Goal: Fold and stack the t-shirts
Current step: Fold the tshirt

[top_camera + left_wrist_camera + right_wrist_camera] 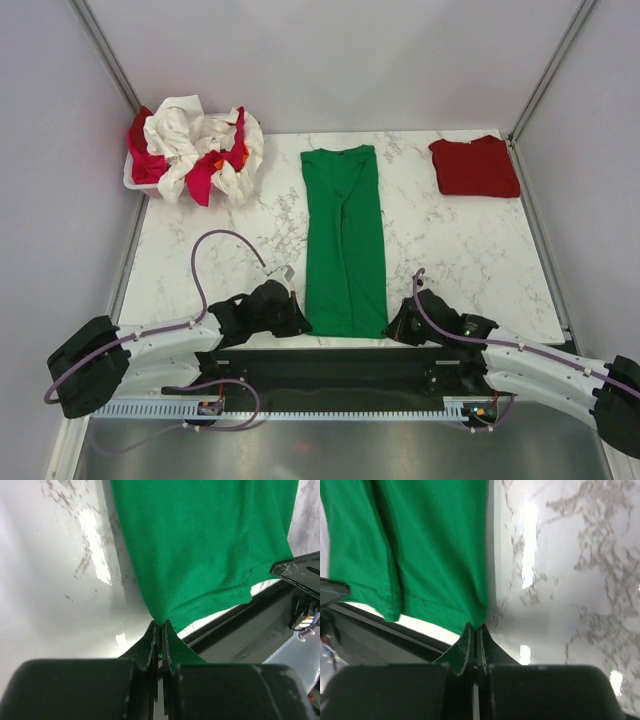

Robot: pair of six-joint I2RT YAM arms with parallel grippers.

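Observation:
A bright green t-shirt point(344, 240) lies as a long narrow strip down the middle of the marble table, sides folded in, hem at the near edge. My left gripper point(300, 322) is shut on the hem's left corner; the left wrist view shows the green cloth point(200, 550) pinched between the fingertips point(160, 625). My right gripper point(393, 328) is shut on the hem's right corner, seen in the right wrist view point(476, 628) with the cloth point(420, 545) above it. A folded dark red t-shirt point(475, 166) lies at the far right. Cream-white and pinkish red shirts point(195, 145) are heaped at the far left.
The white plastic basket point(135, 178) under the heap sits at the far left corner. The table's near edge point(440, 342) runs close to both grippers, with the black arm mount point(340, 372) below it. Walls enclose the table on three sides.

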